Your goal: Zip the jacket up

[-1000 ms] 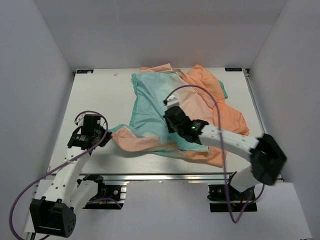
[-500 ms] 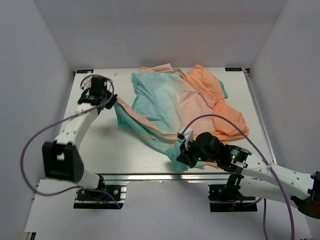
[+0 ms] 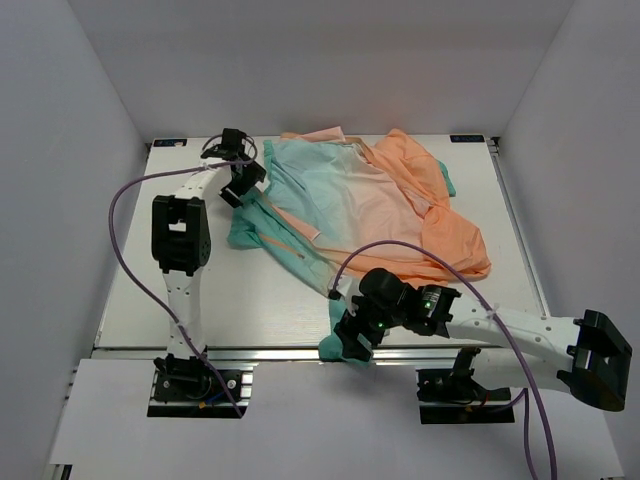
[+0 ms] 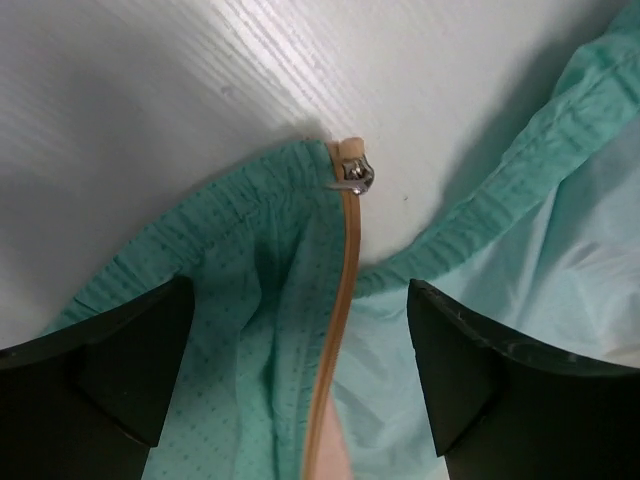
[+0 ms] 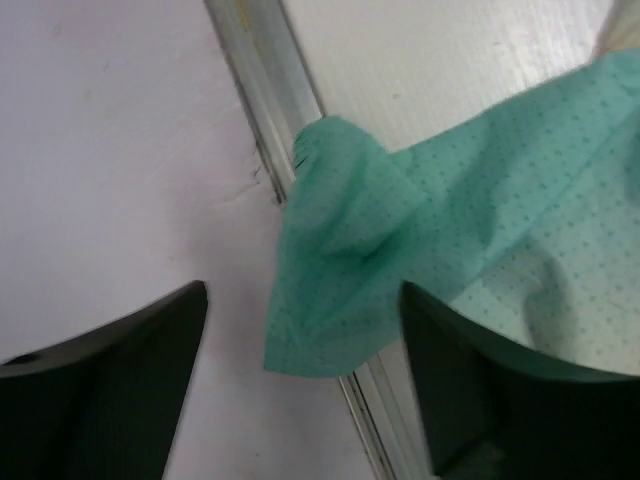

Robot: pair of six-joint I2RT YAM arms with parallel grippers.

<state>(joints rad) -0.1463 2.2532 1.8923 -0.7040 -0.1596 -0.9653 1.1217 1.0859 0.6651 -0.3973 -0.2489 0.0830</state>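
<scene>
White table (image 3: 260,300): left gripper (image 4: 298,330) and right gripper (image 5: 302,300) just let go, jaws wide; jacket (image 3: 380,200) lies stretched, zipper slider (image 4: 355,177) exposed, unzipped.

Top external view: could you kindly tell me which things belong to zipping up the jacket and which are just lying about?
For the job:
jacket
zipper slider
orange zipper tape
left gripper, open
right gripper, open

Not for the job:
table
metal edge rail
</scene>
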